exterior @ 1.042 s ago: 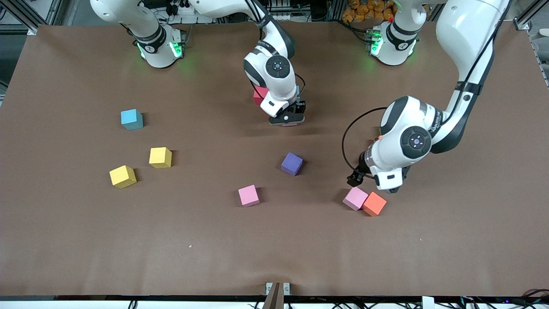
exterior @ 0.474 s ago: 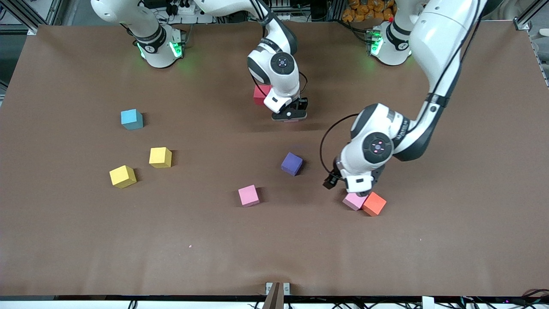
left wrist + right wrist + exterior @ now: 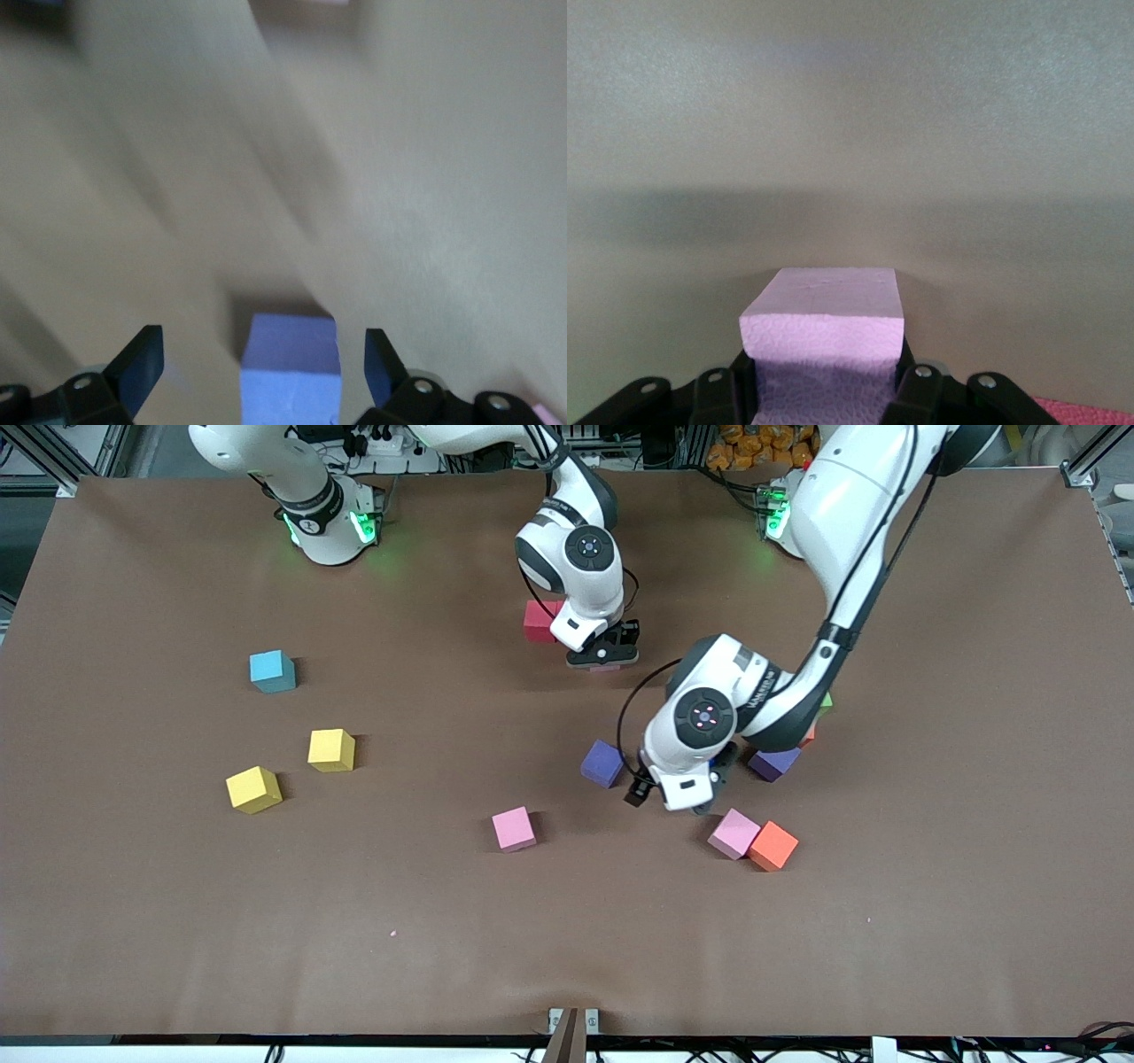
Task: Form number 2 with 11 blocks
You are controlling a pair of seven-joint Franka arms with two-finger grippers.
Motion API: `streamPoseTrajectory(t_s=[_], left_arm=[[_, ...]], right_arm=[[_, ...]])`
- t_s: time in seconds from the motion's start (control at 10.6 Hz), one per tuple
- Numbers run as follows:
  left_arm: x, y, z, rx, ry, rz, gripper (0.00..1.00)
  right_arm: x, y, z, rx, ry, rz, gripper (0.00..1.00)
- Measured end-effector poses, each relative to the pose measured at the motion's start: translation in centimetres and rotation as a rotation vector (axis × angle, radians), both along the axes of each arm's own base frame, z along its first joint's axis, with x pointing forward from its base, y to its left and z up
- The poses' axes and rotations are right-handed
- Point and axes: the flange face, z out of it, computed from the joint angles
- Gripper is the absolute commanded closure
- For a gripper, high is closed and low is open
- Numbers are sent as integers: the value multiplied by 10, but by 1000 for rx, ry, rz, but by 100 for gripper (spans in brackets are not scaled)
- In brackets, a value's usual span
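Observation:
My right gripper (image 3: 602,660) (image 3: 822,394) is shut on a pink block (image 3: 822,323), low over the table beside a red block (image 3: 538,620). My left gripper (image 3: 700,804) (image 3: 263,363) hangs open between a purple block (image 3: 602,763) and a pink block (image 3: 733,833) that touches an orange block (image 3: 773,845). In the left wrist view a purple block (image 3: 292,372) lies on the table in line with the gap between the fingers, untouched. Toward the right arm's end lie a light blue block (image 3: 272,670) and two yellow blocks (image 3: 331,749) (image 3: 253,789). Another pink block (image 3: 514,828) sits mid-table.
A second purple block (image 3: 773,763) lies partly under the left forearm. A green cube (image 3: 826,701) and a sliver of an orange block (image 3: 808,735) peek out beside that forearm.
The left arm swept from over the pink and orange pair toward the middle, uncovering the second purple block. The right gripper edged slightly toward the bases with its pink block.

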Motion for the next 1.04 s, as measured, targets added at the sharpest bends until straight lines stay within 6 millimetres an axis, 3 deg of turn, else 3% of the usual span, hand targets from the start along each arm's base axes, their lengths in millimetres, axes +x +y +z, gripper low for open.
streamPoseTrajectory(t_s=[0.09, 0.19, 0.38, 0.66, 1.04], left_arm=[[-2, -8, -7, -16, -14, -3, 0], [-5, -16, -13, -29, -26, -9, 0], [-14, -32, -27, -38, -29, -15, 0], [-19, -38, -34, -35, -20, 5, 0], [-21, -39, -38, -32, -13, 10, 0]], right_arm=[[0, 0, 0, 0, 0, 0, 47], [0, 0, 0, 0, 0, 1, 0], [0, 0, 0, -2, 1, 1, 0], [2, 0, 2, 2, -3, -2, 0], [19, -6, 31, -4, 0, -17, 0]])
